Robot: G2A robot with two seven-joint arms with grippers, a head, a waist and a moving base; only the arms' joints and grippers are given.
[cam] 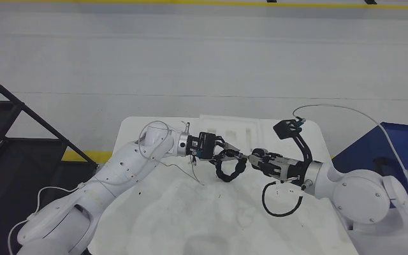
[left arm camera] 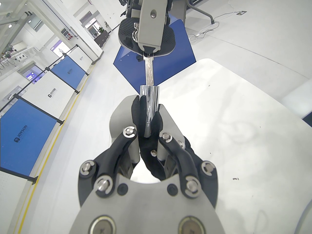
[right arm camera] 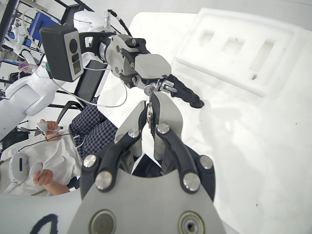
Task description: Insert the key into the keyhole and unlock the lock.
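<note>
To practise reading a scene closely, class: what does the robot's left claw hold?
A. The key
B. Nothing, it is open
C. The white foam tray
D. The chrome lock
D: in the left wrist view the left claw is shut on the chrome lock, while the right claw opposite holds the key, whose blade meets the lock's end.

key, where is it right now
Left wrist view: the key is pinched in the right gripper, blade tip at the keyhole end of the lock held by the left gripper, above the white table.
</note>
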